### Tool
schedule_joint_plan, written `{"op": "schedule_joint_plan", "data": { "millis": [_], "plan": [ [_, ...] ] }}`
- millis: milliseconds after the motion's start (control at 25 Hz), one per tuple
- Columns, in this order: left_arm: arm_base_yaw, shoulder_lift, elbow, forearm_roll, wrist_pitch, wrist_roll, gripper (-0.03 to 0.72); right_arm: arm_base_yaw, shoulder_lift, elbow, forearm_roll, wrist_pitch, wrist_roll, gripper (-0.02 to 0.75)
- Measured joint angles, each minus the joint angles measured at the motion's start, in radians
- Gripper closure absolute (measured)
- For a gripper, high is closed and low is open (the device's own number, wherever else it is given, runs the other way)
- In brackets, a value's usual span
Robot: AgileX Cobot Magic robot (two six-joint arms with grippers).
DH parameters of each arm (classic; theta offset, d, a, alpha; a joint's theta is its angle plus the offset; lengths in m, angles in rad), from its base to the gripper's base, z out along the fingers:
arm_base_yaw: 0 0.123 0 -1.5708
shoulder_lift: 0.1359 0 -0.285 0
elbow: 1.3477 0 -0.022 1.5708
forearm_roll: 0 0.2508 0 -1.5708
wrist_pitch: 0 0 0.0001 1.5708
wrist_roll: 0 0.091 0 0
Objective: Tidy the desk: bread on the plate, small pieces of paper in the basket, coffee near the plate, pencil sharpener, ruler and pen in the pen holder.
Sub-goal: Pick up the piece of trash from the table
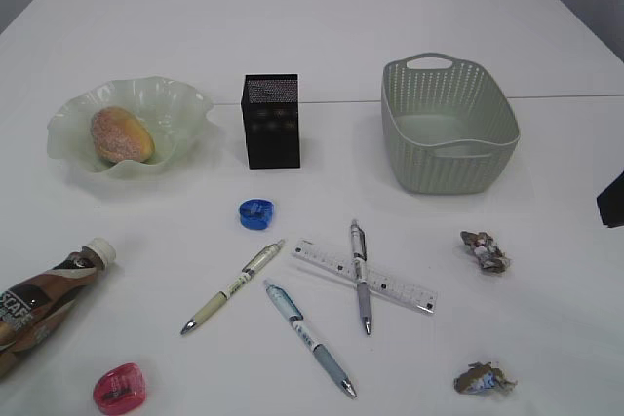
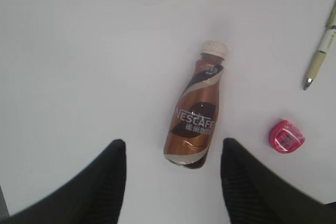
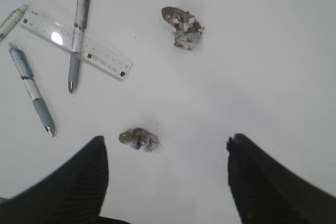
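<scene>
While both grippers hang spread, the brown Nescafé coffee bottle [image 2: 195, 116] lies flat, cream cap on.

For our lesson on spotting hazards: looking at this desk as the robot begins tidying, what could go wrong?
1. The coffee bottle lies on its side well below the open left gripper fingers; being round, it may roll away as they close.
2. One pen lies across the ruler, so lifting either may drag the other.
3. The crumpled paper is small and may slip the right gripper.

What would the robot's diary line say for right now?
bread: on plate | coffee bottle: lying flat, left hand open above | right hand open over paper ball | basket: empty
</scene>
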Motion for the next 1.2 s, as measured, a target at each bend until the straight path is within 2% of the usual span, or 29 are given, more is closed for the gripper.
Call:
{"op": "schedule_joint_plan", "data": {
  "millis": [440,640,800,1200],
  "plan": [
    [0.0,-0.038,0.027,-0.021,-0.002,0.0,0.265,0.0,0.024,-0.021,0.011,-0.005,0.0,0.218],
    [0.0,-0.109,0.046,-0.022,0.009,0.0,0.271,0.0,0.1,-0.098,0.013,0.012,0.0,0.218],
    [0.0,-0.168,0.116,-0.022,0.011,0.0,0.272,0.006,0.183,-0.161,0.013,0.035,-0.021,0.218],
    [0.0,-0.327,0.324,-0.022,0.013,0.0,0.272,0.189,0.435,-0.248,-0.133,0.016,0.036,0.218]
  ]
}}
